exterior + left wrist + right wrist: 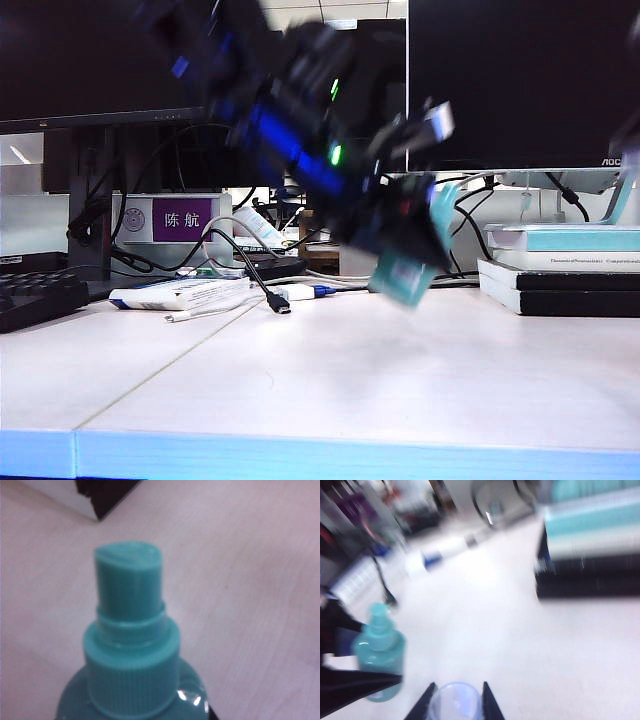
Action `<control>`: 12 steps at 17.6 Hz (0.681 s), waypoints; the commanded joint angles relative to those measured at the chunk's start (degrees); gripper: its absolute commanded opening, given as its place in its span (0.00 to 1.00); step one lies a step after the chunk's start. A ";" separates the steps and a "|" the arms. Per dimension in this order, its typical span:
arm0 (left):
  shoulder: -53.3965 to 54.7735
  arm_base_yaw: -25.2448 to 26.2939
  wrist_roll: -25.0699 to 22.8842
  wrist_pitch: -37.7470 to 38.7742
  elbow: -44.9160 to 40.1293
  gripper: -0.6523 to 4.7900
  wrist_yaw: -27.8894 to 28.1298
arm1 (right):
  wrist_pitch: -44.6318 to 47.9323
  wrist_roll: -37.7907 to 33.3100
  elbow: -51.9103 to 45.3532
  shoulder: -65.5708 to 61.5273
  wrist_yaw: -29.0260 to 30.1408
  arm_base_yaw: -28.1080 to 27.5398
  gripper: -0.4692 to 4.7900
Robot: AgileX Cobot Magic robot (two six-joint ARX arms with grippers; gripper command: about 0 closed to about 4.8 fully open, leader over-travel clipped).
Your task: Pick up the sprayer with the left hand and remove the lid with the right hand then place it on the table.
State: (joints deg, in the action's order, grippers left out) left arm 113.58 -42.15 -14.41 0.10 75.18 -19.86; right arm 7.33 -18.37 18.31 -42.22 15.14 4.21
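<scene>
The teal sprayer [407, 274] hangs tilted above the table [300, 390], with my blurred left gripper [395, 235] shut on its body. In the left wrist view the sprayer [131, 645] stands in the lower middle and its nozzle is bare; the fingers are hidden behind the bottle. The clear lid [456, 703] sits between the two black fingertips of my right gripper [456, 700], which is shut on it and apart from the sprayer [379, 650]. Black fingers [355, 682] of the left gripper clamp the bottle there. I cannot make out the right gripper in the exterior view.
A stack of books [565, 270] lies at the right, also in the right wrist view [590, 555]. A black cable [278, 303], a white pen [300, 292], a flat white box [180, 292] and a keyboard [35, 298] sit at the back left, below monitors.
</scene>
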 commanded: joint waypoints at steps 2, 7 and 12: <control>-2.99 -0.15 3.15 -22.38 -10.95 0.11 -0.92 | 6.99 0.66 0.11 -10.38 0.00 0.09 0.08; -9.40 -0.13 10.34 -56.61 -27.89 0.11 7.63 | 22.73 3.45 0.11 -28.30 -1.44 0.11 0.08; -5.46 3.48 16.85 -59.01 -30.16 0.11 8.02 | 35.19 3.48 0.11 -42.73 -1.05 0.17 0.08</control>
State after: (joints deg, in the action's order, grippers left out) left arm 108.18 -39.11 -0.01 -56.23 44.91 -11.16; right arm 38.87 -15.11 18.33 -83.72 13.65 4.34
